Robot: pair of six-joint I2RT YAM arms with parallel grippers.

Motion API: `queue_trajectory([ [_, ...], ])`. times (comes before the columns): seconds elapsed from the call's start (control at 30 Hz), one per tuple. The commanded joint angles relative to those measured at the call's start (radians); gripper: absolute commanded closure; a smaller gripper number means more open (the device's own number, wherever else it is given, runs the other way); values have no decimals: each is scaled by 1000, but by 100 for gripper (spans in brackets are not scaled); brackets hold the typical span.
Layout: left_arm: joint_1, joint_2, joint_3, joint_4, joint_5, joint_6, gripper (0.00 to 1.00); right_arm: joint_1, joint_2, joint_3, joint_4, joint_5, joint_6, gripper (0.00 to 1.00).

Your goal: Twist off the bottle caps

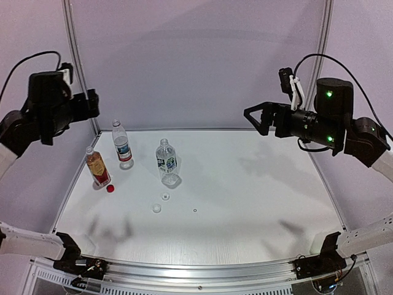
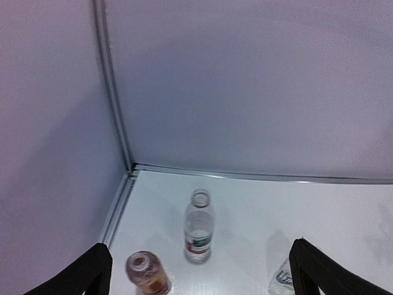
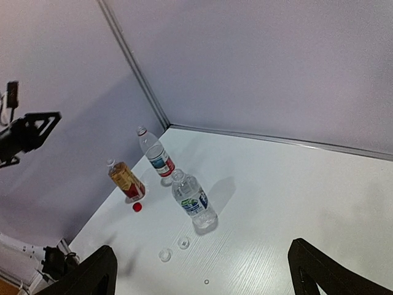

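Three bottles stand uncapped at the table's back left: an amber one (image 1: pixel 98 167), a clear one with a blue-white-red label (image 1: pixel 121 144) and a clear one with a green-blue label (image 1: pixel 166 161). A red cap (image 1: pixel 110 188) lies beside the amber bottle. Two whitish caps (image 1: pixel 165 196) (image 1: pixel 156 208) lie in front of the green-blue bottle. My left gripper (image 1: pixel 92 103) is open and empty, high above the back left corner. My right gripper (image 1: pixel 255 117) is open and empty, high at the back right. The right wrist view shows the bottles (image 3: pixel 193 200) and caps (image 3: pixel 183 242).
A tiny ring (image 1: pixel 194 210) lies on the white table (image 1: pixel 258 196) right of the whitish caps. Grey walls with a metal corner post (image 1: pixel 80 67) close the back and sides. A metal rail (image 1: pixel 202 270) runs along the near edge.
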Motion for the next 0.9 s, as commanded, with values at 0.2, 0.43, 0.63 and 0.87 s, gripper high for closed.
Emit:
queue_trajectory([
  [0.2, 138, -409, -273, -176, -8, 12, 1, 3, 32, -36, -44, 204, 98, 1],
  [0.43, 142, -603, -480, -174, -68, 38, 1, 3, 66, -53, -7, 112, 91, 1],
  [0.63, 142, -814, -650, -145, -53, 46, 1, 3, 71, -61, 4, 89, 74, 1],
  [0.87, 142, -999, -714, -207, -77, -13, 1, 3, 95, -61, 52, 48, 61, 1],
])
